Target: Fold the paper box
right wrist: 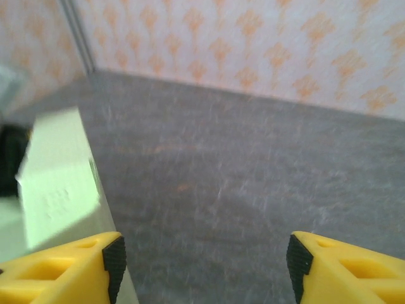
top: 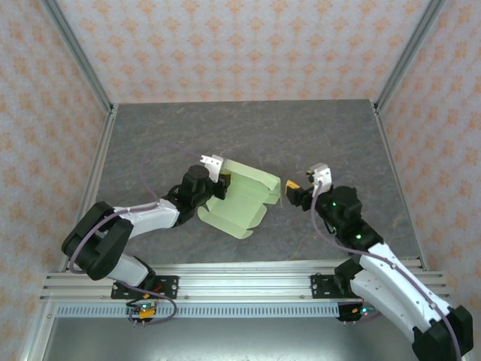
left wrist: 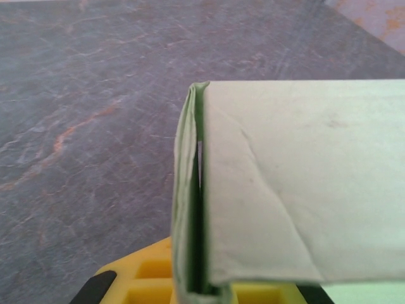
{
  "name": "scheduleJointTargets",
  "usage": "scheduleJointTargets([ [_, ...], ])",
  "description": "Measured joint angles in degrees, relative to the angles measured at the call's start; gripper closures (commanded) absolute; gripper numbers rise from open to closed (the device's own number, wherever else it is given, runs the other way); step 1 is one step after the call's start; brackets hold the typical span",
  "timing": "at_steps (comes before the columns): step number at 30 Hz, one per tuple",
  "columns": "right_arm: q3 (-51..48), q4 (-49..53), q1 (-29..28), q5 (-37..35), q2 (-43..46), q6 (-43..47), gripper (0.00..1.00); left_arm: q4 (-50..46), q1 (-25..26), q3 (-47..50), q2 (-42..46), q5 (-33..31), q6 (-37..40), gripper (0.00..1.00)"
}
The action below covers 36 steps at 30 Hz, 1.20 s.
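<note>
The paper box (top: 242,200) is a pale green die-cut sheet, partly folded, lying mid-table with one panel raised. My left gripper (top: 219,175) is shut on its upper left edge. In the left wrist view the doubled card (left wrist: 297,183) runs down between the yellow fingers (left wrist: 142,282), and its folded edge (left wrist: 186,190) stands upright. My right gripper (top: 289,191) is open just off the sheet's right edge, with nothing between its pads. In the right wrist view a card panel (right wrist: 57,183) stands just outside the left fingertip (right wrist: 114,259), and the right gripper (right wrist: 205,263) spans bare table.
The grey marbled table (top: 248,128) stretches out behind the sheet. Patterned walls with metal corner posts (top: 83,60) enclose the back and sides. An aluminium rail (top: 240,286) runs along the near edge by the arm bases.
</note>
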<state>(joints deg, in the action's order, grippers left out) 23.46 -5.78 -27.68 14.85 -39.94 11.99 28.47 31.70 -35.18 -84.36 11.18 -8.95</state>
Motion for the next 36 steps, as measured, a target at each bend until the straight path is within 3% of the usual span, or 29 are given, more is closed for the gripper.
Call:
scheduleJointTargets([
  [5,0.55,1.73,0.13,9.42,-7.26,6.14,0.37,-3.43,-1.38,-0.46,0.48,2.97,0.46,1.0],
  [9,0.96,0.66,0.11,16.92,-8.02,8.26,0.38,-5.07,-1.77,-0.46,0.63,4.5,0.66,1.0],
  [14,0.48,-1.64,0.09,21.22,-8.04,8.66,0.39,-5.14,-1.88,-0.5,0.63,5.64,0.66,1.0],
  [22,0.31,-1.22,0.09,24.83,-8.46,10.71,0.38,-5.11,-2.51,-0.52,0.63,7.74,1.97,1.0],
  [36,0.52,-1.14,-0.28,22.56,-12.2,11.21,0.42,-3.98,-5.09,-0.33,-2.27,7.98,2.34,1.0],
])
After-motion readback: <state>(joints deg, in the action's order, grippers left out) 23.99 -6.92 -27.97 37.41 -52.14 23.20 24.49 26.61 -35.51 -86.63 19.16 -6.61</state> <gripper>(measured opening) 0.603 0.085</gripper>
